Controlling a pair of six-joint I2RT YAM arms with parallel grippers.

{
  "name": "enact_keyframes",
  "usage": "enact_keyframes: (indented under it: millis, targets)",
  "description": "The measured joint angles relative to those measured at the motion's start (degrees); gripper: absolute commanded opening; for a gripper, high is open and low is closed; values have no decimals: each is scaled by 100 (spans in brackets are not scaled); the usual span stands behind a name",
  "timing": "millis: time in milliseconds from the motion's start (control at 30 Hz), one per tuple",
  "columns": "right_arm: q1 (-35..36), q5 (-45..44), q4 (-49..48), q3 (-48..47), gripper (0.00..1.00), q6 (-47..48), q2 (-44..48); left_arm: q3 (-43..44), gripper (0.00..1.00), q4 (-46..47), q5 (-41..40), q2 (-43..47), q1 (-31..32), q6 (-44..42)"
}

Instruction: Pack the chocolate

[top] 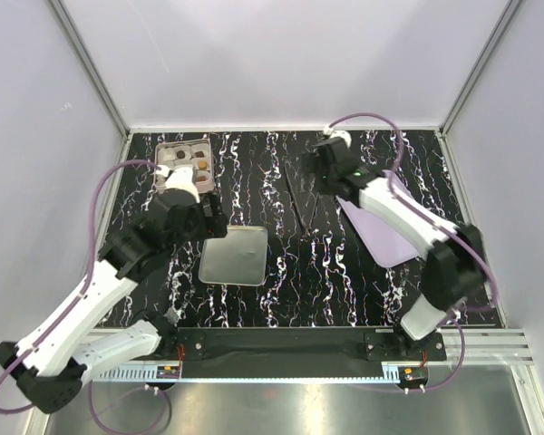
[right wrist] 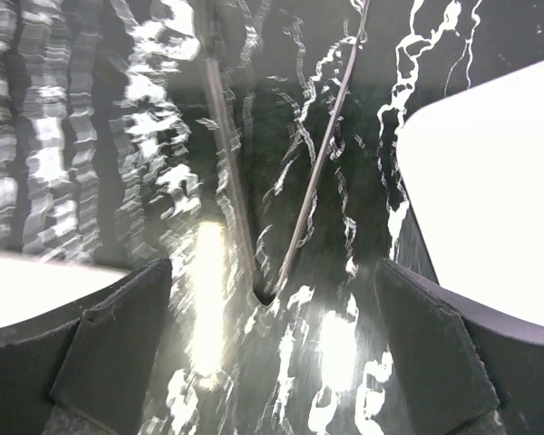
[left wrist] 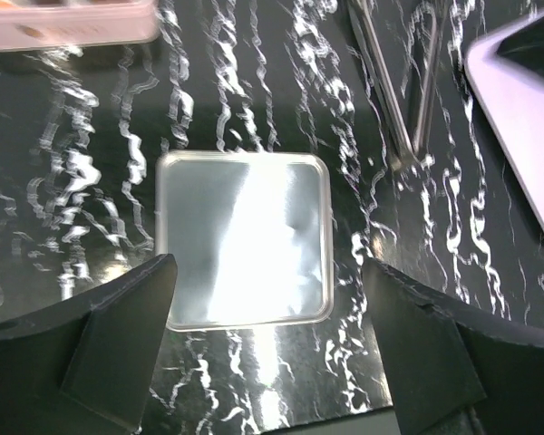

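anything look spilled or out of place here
Nothing stands out: the chocolate sits inside its pale box, the shiny square tray lies flat on the table, and the tongs rest near the lavender sheet.

Tiny bite-size chocolate lumps [top: 202,166], dark brown plus one tan, resting in separate compartments of a pale tray [top: 168,148] on the bench's [top: 344,272] far-left side.

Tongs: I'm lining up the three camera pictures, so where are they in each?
Top external: tongs, table centre, right of the clear tray.
Left wrist: upper right.
Right wrist: centre, hinge lowest.
Shared landmark: lilac sheet just right of them.
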State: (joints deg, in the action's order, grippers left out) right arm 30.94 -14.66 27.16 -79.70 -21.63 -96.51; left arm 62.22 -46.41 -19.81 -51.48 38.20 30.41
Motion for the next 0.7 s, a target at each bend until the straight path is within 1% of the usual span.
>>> enact_keyframes:
  millis: [67, 167, 200, 233, 333, 400, 500, 700]
  targets:
    - [-46, 245, 2, 332, 100, -63, 675, 0, 81, 94, 37, -315, 166, 72]
    - [-61, 597, -33, 905, 100, -208, 1714, 33, 74, 236, -20, -1054, 592, 144]
    - [-61, 702, -31, 1078, 100, -245, 1985, 114, 71, 243, -70, -1423, 761, 155]
    - [-61, 789, -48, 1211, 100, -275, 2186, 223, 65, 271, -101, -1847, 914, 164]
    - [-61, 979, -72, 1633, 100, -372, 2752, 601, 58, 426, -98, -3093, 1204, 164]
    - [-59, 979, -74, 1847, 100, -424, 3016, 680, 57, 557, -37, -3650, 1276, 162]
    - [-59, 966, -70, 2061, 100, -485, 3407, 682, 56, 629, 48, -4155, 1281, 162]
    - [-59, 962, -81, 2135, 100, -586, 4146, 719, 51, 802, 107, -4649, 1276, 157]
